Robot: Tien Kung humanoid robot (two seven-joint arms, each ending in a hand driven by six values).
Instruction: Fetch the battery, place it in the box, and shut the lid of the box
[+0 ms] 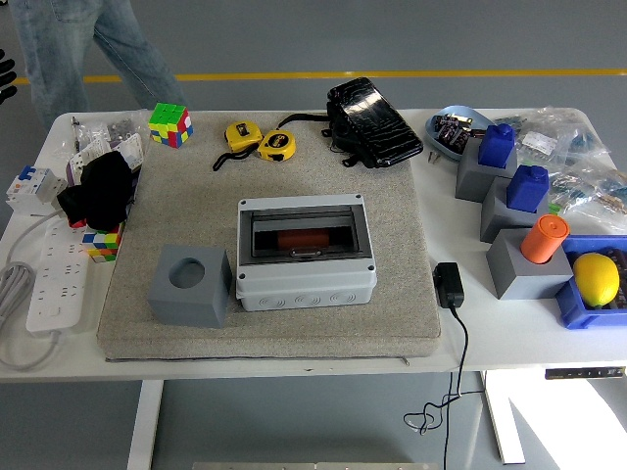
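Grey holed block (190, 285), puzzle cube (169, 124), yellow tape measures (261, 139), lemon (597, 278)

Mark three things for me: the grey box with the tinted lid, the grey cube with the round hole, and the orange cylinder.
Grey plastic box with tinted lid (306, 284), head view, front wall.
Grey cube with round hole (189, 287), head view, top face beside the hole.
Orange cylinder (544, 239), head view, its side.

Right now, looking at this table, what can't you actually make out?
- Head view: the reddish thing inside the grey box is dim behind the dark window.
- The person is cut off by the top edge.
- The parts in the clear bags are too small.
- Neither robot hand is clearly shown.
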